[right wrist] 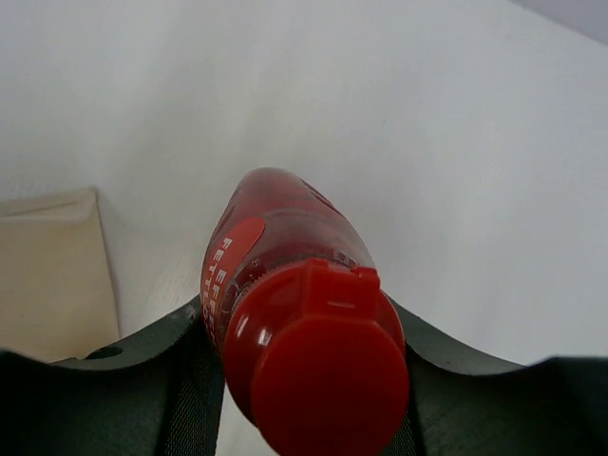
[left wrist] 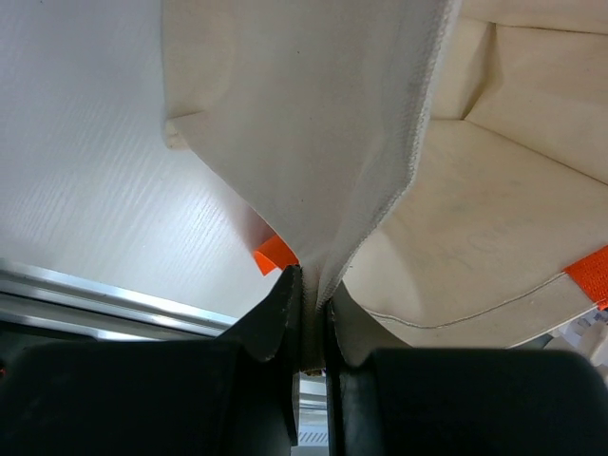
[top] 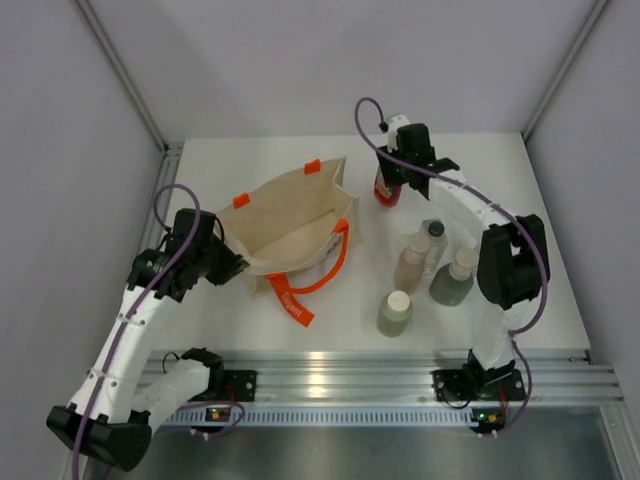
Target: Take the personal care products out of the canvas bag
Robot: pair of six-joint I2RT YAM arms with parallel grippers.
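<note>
Our left gripper is clenched on the near-left edge of the canvas bag, which lies open on the table. Our right gripper grasps a red bottle just beyond the bag's right corner. Four more bottles stand to the bag's right, apart from it.

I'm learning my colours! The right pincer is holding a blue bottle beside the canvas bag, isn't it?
Not quite. The bottle in the right pincer is red, with a red cap, not blue. The right wrist view shows it up close. The rest is right: it is held beside the canvas bag.
</note>
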